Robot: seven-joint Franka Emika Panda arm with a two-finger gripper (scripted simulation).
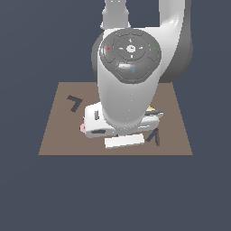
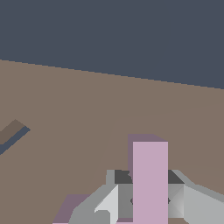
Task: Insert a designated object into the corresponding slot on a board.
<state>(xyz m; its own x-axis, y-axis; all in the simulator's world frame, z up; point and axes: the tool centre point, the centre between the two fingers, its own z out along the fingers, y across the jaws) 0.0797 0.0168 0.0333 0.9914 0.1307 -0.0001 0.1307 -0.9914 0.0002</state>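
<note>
— Since the arm (image 1: 131, 76) filled most of the exterior view, what could we make out beneath it?

— We saw the board (image 1: 58, 135), a wide brown square, lying flat under the arm, with the white wrist body hanging low over its middle. Two dark recesses showed on it. The slot (image 1: 74, 103), an angled L-shaped cut, sat toward the exterior view's left, well apart from the wrist. A V-shaped recess (image 1: 155, 136) lay toward the exterior view's right, just beside the wrist body.

— And the gripper?

— We saw it best in the wrist view. The gripper (image 2: 150, 199) had its jaws clenched on the lilac L-shaped block (image 2: 150, 183), one grey finger pressed against each side of the block's upright limb. That limb stood up between the fingers (image 2: 124, 199), and a second lilac part showed lower down beside them. The block looked raised above the board. A dark recess edge showed off to one side, well apart from the block.

— Anything smaller?

— We caught a scrap of pink (image 1: 83, 128) at the wrist body's edge on the exterior view's left, and a sliver of yellow (image 1: 149, 108) on its right. We could not tell their shapes.
</note>
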